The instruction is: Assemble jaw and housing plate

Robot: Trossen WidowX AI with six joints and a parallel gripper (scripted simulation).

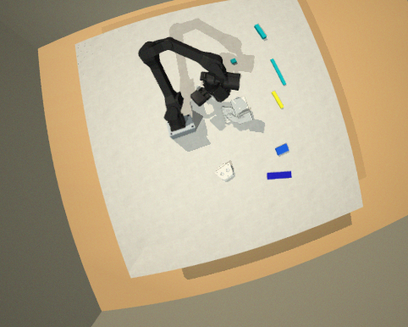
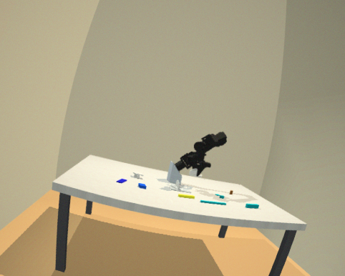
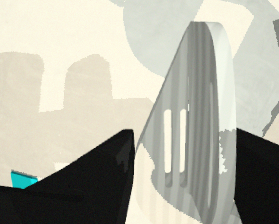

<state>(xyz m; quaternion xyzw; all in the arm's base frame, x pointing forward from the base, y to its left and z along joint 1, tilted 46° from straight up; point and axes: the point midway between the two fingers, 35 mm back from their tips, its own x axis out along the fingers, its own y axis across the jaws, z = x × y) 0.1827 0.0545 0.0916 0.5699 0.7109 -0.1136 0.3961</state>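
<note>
My gripper (image 3: 178, 137) is shut on a pale grey-white jaw (image 3: 200, 100) (image 2: 195, 173), which has two narrow slots. The jaw stands between the black fingertips in the wrist view and hangs above the table in the exterior view. The pale base assembly (image 1: 242, 116) (image 2: 177, 186) sits on the table below and beside the gripper. Its pins and meshing teeth are too small to make out. The housing plate (image 1: 224, 171) (image 2: 137, 175), a small off-white piece with two round marks, lies apart from the base. The arm hides part of the held jaw in the top view.
Teal bars (image 1: 260, 31) (image 1: 278, 72), a yellow bar (image 1: 278, 100), a blue block (image 1: 282, 149) and a dark blue bar (image 1: 278, 174) lie on the side away from the arm. A small teal block (image 1: 234, 61) is near the forearm. A brown block (image 2: 231, 192) stands farther off.
</note>
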